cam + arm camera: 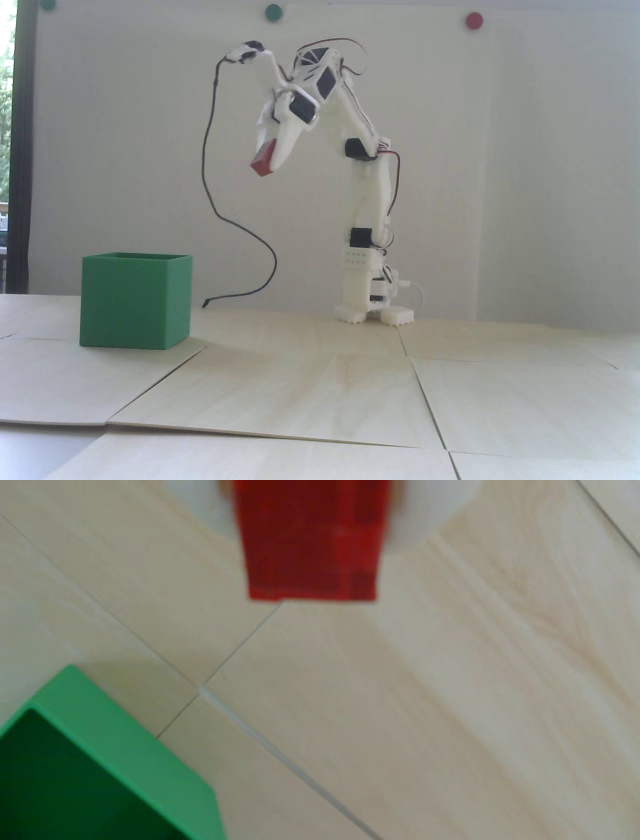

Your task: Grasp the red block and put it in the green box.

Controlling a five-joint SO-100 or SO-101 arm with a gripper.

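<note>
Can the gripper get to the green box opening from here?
Probably yes: the gripper, shut on the red block, hangs high and right of the green box in the fixed view; nothing stands between.

soft daylight; wrist view blurred, perhaps defocused.

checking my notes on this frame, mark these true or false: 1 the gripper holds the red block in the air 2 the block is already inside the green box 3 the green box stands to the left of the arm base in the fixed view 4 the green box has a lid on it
1. True: the gripper is shut on the red block, well above the table.
2. False: the block hangs in the air, up and to the right of the green box in the fixed view, not over its opening.
3. True: the box stands on the table left of the arm base.
4. False: the wrist view shows the box open on top, its dark inside visible.
</note>
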